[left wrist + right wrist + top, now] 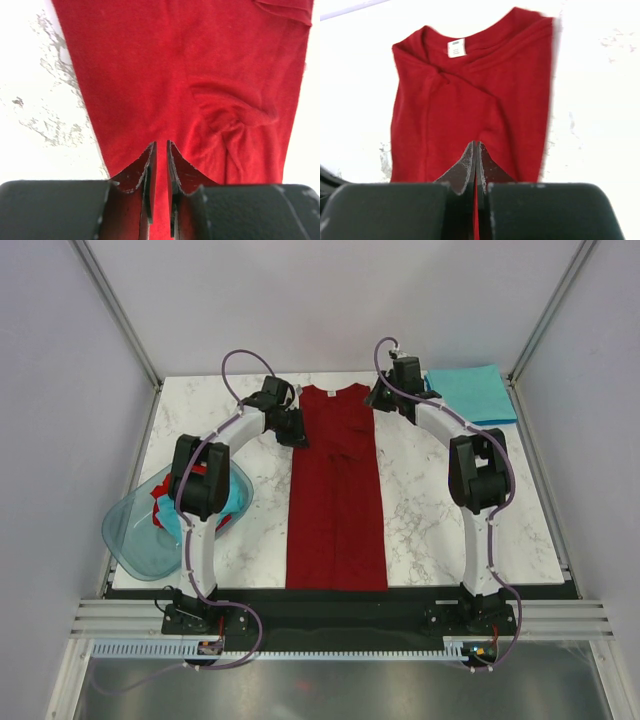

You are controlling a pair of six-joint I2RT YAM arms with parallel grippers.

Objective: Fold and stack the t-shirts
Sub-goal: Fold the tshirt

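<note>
Red tee [337,500], folded to a long strip, lies down the middle of the bench [440,530]; left fingers [137,175] and right fingers [460,175], narrowed to slits at its far corners, grip unclear, likely must next carry the collar end nearward.

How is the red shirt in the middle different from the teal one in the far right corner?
The dark red t-shirt is a long narrow strip with its sides folded in; the teal t-shirt is a compact folded rectangle. The red one runs from the table's near edge to its far edge; the teal one keeps to one corner. Both lie flat.
</note>
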